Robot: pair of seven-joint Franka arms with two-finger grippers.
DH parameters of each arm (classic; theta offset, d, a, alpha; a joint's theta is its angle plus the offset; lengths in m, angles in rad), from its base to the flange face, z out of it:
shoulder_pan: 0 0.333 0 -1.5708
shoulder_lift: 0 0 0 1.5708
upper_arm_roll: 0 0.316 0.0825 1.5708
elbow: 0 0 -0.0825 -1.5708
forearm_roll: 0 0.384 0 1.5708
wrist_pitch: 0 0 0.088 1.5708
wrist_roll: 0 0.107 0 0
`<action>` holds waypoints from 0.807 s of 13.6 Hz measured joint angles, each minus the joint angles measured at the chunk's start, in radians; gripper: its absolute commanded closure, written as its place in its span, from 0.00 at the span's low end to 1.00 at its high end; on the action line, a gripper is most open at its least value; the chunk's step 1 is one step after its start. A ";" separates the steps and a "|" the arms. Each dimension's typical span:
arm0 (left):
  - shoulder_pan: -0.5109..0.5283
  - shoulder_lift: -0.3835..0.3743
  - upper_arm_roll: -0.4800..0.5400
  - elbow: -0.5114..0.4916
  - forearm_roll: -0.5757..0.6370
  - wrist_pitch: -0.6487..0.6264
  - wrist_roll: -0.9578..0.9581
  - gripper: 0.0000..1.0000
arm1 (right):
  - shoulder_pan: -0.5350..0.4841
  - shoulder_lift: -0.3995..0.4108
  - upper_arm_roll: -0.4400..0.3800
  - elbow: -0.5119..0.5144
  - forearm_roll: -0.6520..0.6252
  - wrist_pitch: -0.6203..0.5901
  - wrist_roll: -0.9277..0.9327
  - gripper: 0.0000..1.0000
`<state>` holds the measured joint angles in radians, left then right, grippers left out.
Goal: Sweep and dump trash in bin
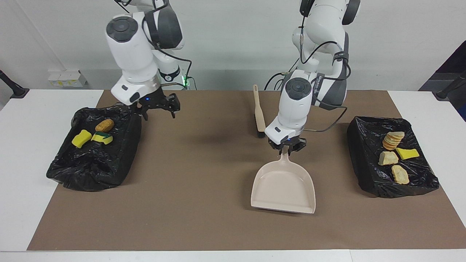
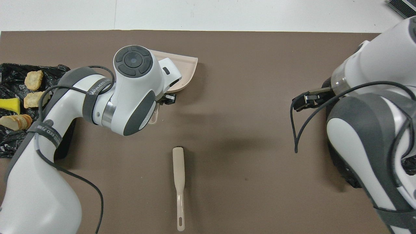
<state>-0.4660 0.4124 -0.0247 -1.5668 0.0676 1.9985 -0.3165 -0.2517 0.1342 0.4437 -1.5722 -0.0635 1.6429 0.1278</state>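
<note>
Nearest the robots, the brush [image 1: 259, 115] lies loose on the mat. We find the right gripper [image 1: 159, 106] wide open, empty, beside one bin [image 1: 120, 153]. The left gripper [image 1: 286, 145] is clamped on the dustpan [image 1: 283, 187] handle. All trash [image 1: 395, 156] sits in the bins. Releasing the pan tilted could let it tip.

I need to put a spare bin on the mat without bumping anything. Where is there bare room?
Bare mat lies between the bin at the right arm's end and the dustpan, and along the mat's edge farthest from the robots. It is crowded around the brush, where the left gripper holds the dustpan's handle, and beside the other bin.
</note>
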 measured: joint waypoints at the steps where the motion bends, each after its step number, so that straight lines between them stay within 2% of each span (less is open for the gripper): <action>1: -0.006 0.009 0.000 0.005 -0.015 0.019 -0.026 1.00 | -0.015 -0.005 0.000 0.004 0.000 -0.005 0.000 0.00; 4: -0.014 0.030 0.001 0.007 -0.025 0.051 -0.080 1.00 | -0.046 -0.018 0.000 0.006 0.000 -0.036 -0.028 0.00; 7: -0.042 0.094 0.001 0.028 -0.025 0.087 -0.150 1.00 | -0.067 -0.025 -0.020 0.018 0.000 -0.083 -0.046 0.00; 8: -0.047 0.108 0.001 0.035 -0.025 0.093 -0.154 0.79 | -0.056 -0.031 -0.041 0.022 0.000 -0.086 -0.047 0.00; 9: -0.049 0.115 0.002 0.041 -0.025 0.093 -0.156 0.53 | -0.026 -0.040 -0.083 0.027 0.001 -0.092 -0.047 0.00; 10: -0.049 0.115 0.003 0.045 -0.025 0.093 -0.156 0.23 | 0.023 -0.051 -0.149 0.035 0.001 -0.108 -0.047 0.00; 11: -0.049 0.115 0.005 0.047 -0.025 0.093 -0.157 0.00 | 0.078 -0.060 -0.220 0.048 0.002 -0.131 -0.048 0.00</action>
<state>-0.5151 0.5275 -0.0193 -1.5203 0.0421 2.0911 -0.4731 -0.1740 0.0741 0.2239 -1.5245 -0.0614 1.5119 0.0798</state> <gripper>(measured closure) 0.630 0.000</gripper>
